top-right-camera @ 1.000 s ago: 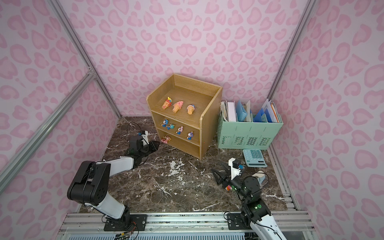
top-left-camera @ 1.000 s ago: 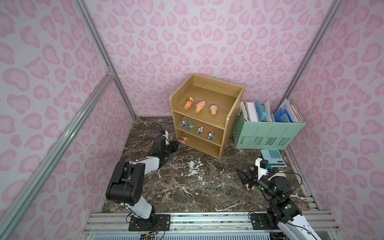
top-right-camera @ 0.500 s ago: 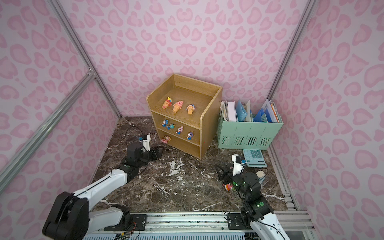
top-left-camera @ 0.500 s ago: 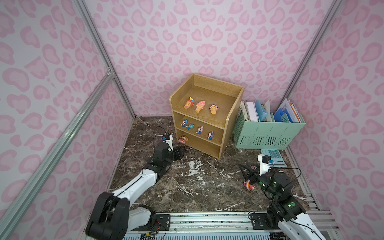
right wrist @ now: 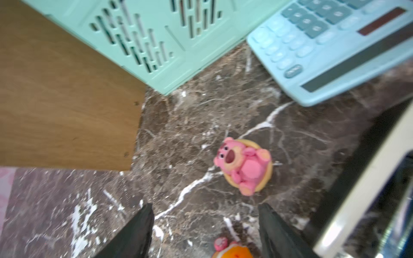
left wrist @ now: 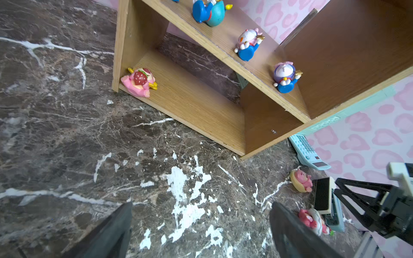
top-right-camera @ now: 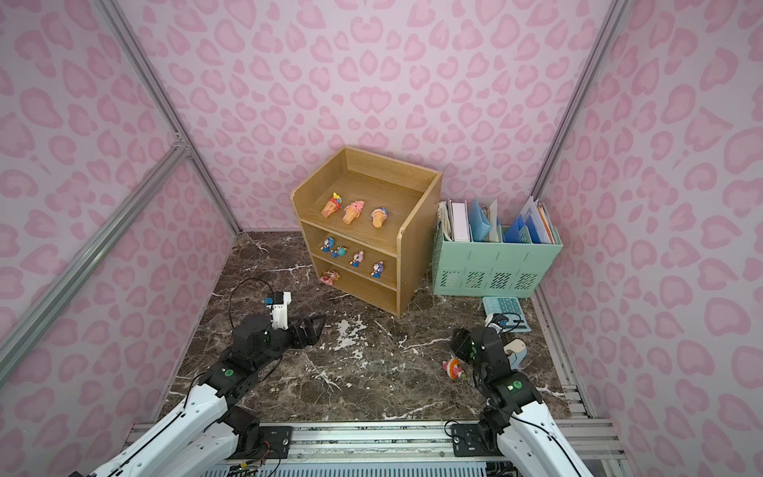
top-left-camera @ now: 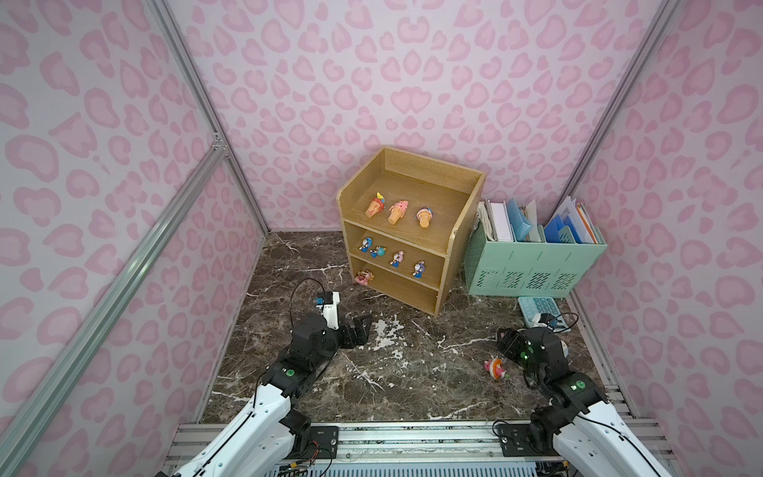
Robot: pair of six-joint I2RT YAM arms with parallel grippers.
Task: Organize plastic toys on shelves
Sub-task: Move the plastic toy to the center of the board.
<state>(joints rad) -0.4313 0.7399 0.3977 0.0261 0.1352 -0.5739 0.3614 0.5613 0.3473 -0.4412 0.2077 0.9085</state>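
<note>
The wooden shelves point(top-left-camera: 453, 247) stand at the back. Three cone toys point(top-left-camera: 398, 211) lie on the top tier, several blue-white toys point(top-left-camera: 397, 258) on the middle tier, and one pink toy point(left wrist: 138, 81) at the bottom tier's left corner. My left gripper point(top-left-camera: 357, 328) hovers open and empty over the floor in front of the shelves. My right gripper point(right wrist: 206, 210) is open above a pink-and-orange toy point(top-left-camera: 494, 367) that lies loose on the floor between its jaws. A pink bear toy point(right wrist: 243, 165) in a yellow ring lies just beyond it.
A mint file organizer point(top-left-camera: 532, 264) full of papers stands right of the shelves. A mint calculator point(top-left-camera: 541, 307) lies in front of it. A cream and blue object point(top-right-camera: 514, 351) sits close beside the right gripper. Pink walls enclose three sides.
My left gripper opened and drew back from the bottom tier, leaving the pink toy there. My right gripper shifted rightward, and the pink-and-orange toy now lies on the floor.
</note>
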